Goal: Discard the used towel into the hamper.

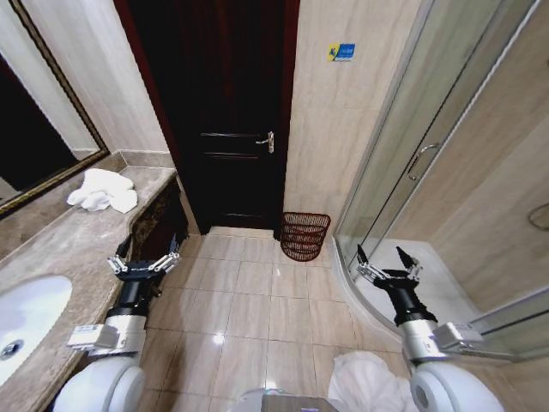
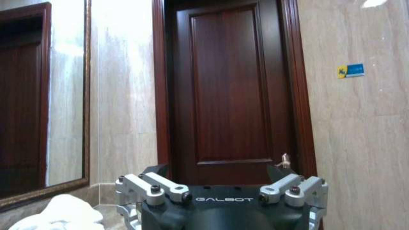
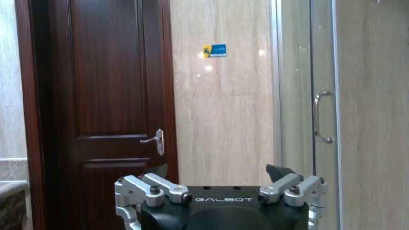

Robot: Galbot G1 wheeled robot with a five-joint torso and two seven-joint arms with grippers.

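Facing a small bathroom, beige marble walls, glossy tan tile floor (image 1: 249, 313). Far left: framed mirror (image 1: 34, 137) above a marble table (image 1: 60, 245) with a white sink (image 1: 26, 318) at its near end. White towel (image 1: 103, 190) lies bunched on the table's far end, near the mirror, well apart from the sink. My left gripper (image 1: 143, 263) hangs just off the table's front edge, over the floor, jaws spread wide, holding nothing. Dark wood door (image 1: 223, 112) straight ahead, shut, metal handle (image 1: 266, 142) on its right side. Hamper (image 1: 304, 235) stands on the floor against the wall just right of the door, beside the shower's curved threshold, upright, top open; inside not readable. Blue and yellow sticker (image 1: 340, 52) on the wall above it. Right side: glass shower enclosure (image 1: 446, 154) with a bar handle (image 1: 420, 159). My right gripper (image 1: 389, 266) hovers at the shower's curved edge, jaws wide, nothing in them.

Open floor runs clear from between my arms to the door and hamper; table edge bounds it left, shower threshold right. White cloth heap (image 1: 364, 382) sits low by my base, right of centre.

Left wrist view adds the mirror's frame, the door panel and a corner of the towel past my left jaws. Right wrist view gives the door handle, sticker and shower handle head-on.
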